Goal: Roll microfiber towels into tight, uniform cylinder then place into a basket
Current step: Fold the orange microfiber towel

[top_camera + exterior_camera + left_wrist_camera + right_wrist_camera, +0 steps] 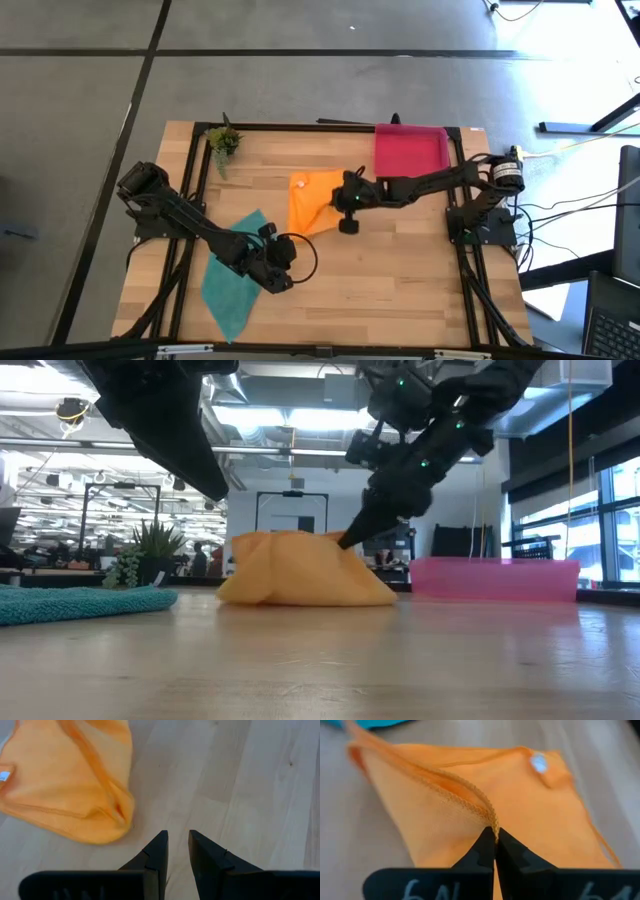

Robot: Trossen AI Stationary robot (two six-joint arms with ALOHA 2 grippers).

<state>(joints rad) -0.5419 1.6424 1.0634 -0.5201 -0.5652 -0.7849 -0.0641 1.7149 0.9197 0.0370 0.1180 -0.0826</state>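
Right gripper (495, 837) pinched on orange towel's (312, 200) hem — arm stretched low, left gripper (176, 852) slightly parted, empty, above table (400, 280)

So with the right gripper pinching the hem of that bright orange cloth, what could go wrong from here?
1. The right gripper is shut on only a thin hem of the bright orange microfiber towel, so the edge may slip out when pulled.
2. The towel sits bunched and lifted, not flat, so a roll could come out loose or uneven.
3. The left gripper hangs open over bare wooden table, beside the flat teal green towel, holding nothing down.
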